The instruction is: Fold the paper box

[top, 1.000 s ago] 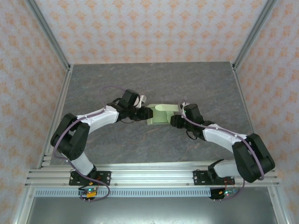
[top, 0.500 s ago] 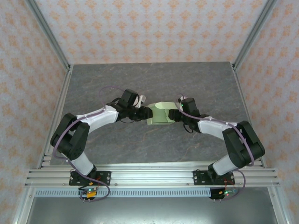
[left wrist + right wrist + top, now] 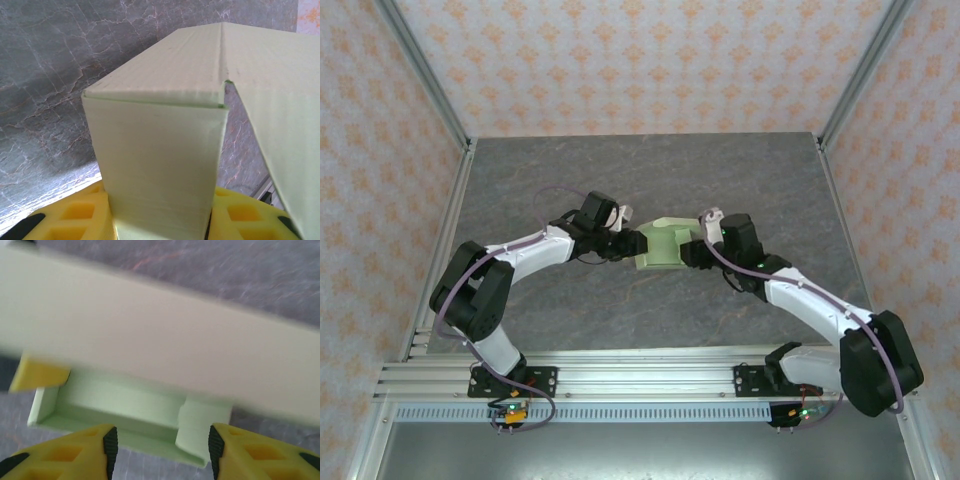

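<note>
At table (image 3: 650, 175) centre: paper box (image 3: 660, 244) between left pincer (image 3: 629, 243), right pincer (image 3: 693, 251).

Paper box (image 3: 663, 243) mid-table; left gripper (image 3: 632, 241) at its L side, right gripper (image 3: 692, 252) at R, flanks blocked. Table (image 3: 650, 170) beyond & nearer free; walls (image 3: 640, 60) bound edges.

Left arm (image 3: 525, 252) and right arm (image 3: 810, 300) with white links and black joints, looping purple cables (image 3: 558, 190), black bases (image 3: 515, 380), yellow cut-out tool fingers (image 3: 65, 450), black pads (image 3: 110, 442)
</note>
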